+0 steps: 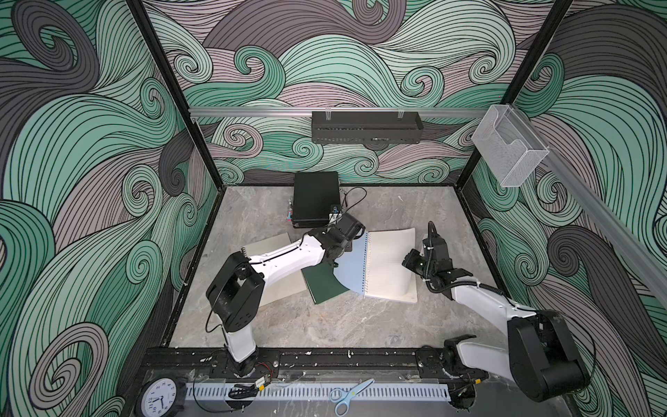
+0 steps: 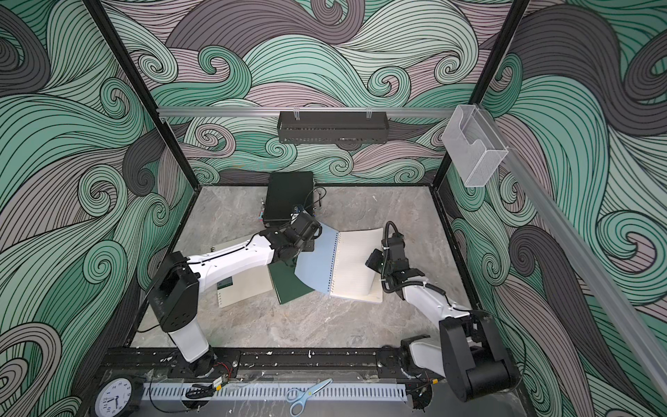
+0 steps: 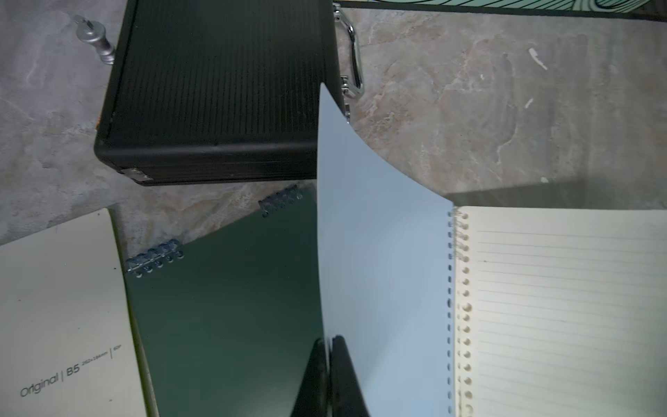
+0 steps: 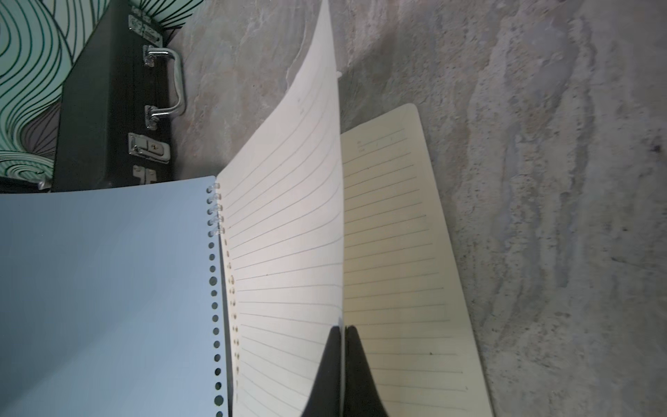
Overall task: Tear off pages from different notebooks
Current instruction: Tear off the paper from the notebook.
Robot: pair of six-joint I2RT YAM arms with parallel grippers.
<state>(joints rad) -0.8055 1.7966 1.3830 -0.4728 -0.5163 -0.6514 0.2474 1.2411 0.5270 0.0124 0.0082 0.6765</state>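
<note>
**Two Tools, One Sheet: Page Poised to Leave the Blue Notebook**

The top lined page [image 4: 288, 224] of the light blue notebook [image 1: 382, 290] curls up off the stack. Its free edge is pinched between the fully closed jaws of the right tool [image 4: 342, 328]. Its punched edge sits at the spine, where wire rings [image 4: 215, 209] show at the end farthest from that tool. Across the spine, the left tool [image 3: 329, 340] is clamped just as tight on the blue cover [image 3: 379, 260], which it holds raised and bowed.

The likeliest failure is a tear in the wrong place. The right tool grips only a thin strip of paper, so a sharp tug may rip the sheet at the pinch rather than along its holes. Only the cover is restrained, not the paper block, so the pull may instead drag the whole book toward the right tool or slide the cover out of the left one. The dark green notebook [image 3: 223, 307] lies partly under the cover below the left tool and could be pushed along with it. The beige notebook [image 3: 61, 289] lies just beyond it.

On the right tool's outer side, bare table [image 1: 325, 325] runs to the enclosure wall [image 1: 512, 234], which leaves room to draw away from the spine. Ahead of the left tool's tips sits the black case [image 3: 216, 90], close to the cover's far corner. Whether the two touch cannot be told.
</note>
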